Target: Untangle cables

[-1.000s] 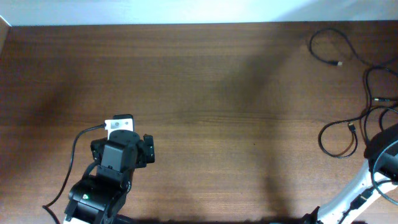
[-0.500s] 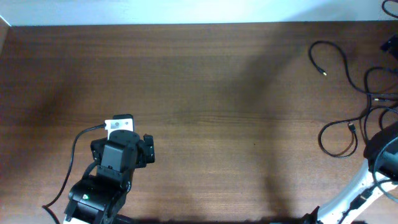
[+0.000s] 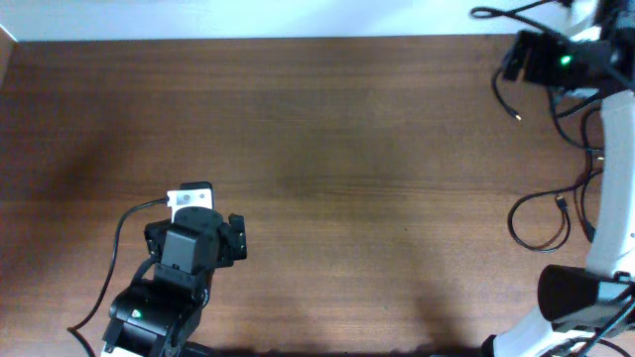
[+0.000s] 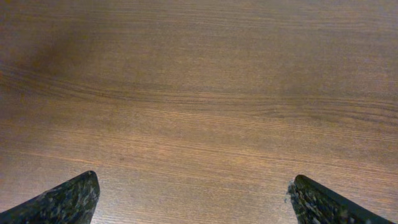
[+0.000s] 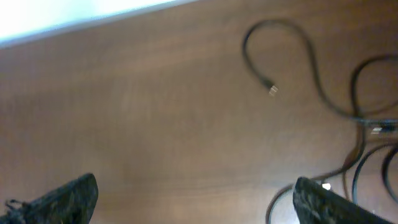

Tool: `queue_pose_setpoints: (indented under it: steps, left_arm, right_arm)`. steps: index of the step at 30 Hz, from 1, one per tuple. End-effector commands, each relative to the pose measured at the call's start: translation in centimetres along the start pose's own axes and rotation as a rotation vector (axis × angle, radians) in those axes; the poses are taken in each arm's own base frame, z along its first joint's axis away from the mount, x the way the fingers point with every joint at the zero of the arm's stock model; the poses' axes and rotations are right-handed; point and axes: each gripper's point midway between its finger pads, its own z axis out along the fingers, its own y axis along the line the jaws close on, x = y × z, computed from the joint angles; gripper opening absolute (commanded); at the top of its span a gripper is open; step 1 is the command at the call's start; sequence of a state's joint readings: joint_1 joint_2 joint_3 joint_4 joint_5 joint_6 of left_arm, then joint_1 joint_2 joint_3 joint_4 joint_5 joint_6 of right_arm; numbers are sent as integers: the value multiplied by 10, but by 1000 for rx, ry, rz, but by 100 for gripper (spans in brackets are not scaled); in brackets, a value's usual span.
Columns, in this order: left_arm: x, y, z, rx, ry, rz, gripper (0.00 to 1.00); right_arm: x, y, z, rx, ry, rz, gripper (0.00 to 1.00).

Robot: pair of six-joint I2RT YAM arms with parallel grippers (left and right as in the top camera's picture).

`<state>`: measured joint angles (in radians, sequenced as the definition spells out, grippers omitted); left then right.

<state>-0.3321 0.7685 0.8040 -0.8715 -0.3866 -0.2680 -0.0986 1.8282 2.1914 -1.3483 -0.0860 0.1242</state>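
Observation:
Several thin black cables lie at the table's right side. One curls near the back and ends in a metal plug [image 3: 516, 116]. Another forms a loop [image 3: 512, 220] nearer the front, and more strands [image 3: 593, 134] run along the right edge. My right gripper [image 3: 512, 61] hovers above the back right corner, beside the curled cable, open and holding nothing. In the right wrist view it [image 5: 195, 186] is spread wide over bare wood, with the curled cable [image 5: 309, 56] ahead and to the right. My left gripper [image 3: 195, 193] is open at the front left, far from the cables, over bare table [image 4: 193, 186].
A thicker black lead [image 3: 119, 248] runs from the camera on the left gripper. The right arm's white link [image 3: 605, 198] reaches up over the right-hand strands. The table's back edge [image 3: 298, 38] meets a white wall.
The right arm has swung up from the front right corner to the back right, above the cables. The curled cable's plug end lies farther left than before. The left arm has not moved.

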Motion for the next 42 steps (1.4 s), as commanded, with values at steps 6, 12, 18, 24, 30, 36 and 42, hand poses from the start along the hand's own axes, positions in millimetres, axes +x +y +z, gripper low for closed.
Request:
queue_pose_setpoints:
  steps: [6, 12, 18, 24, 30, 36, 42]
  left_arm:
    - [-3, 3, -1, -12, -11, 8, 99]
    - [-3, 3, -1, -12, -11, 8, 99]
    - [-3, 3, -1, -12, -11, 8, 99]
    - [-3, 3, -1, -12, -11, 8, 99]
    - [-3, 3, -1, -12, -11, 8, 99]
    - [-3, 3, -1, -12, -11, 8, 99]
    - [5, 6, -4, -19, 15, 19, 99]
  right_arm:
    - [60, 76, -11, -49, 169, -203, 99]
    - [91, 127, -18, -113, 222, -337, 99]
    - [95, 132, -19, -121, 229, -353, 99]
    - [95, 132, -19, -121, 228, -353, 99]
    - [95, 132, -19, -121, 228, -353, 99]
    - [95, 132, -19, -121, 228, -353, 99]
    - [95, 132, -19, -121, 228, -353, 99]
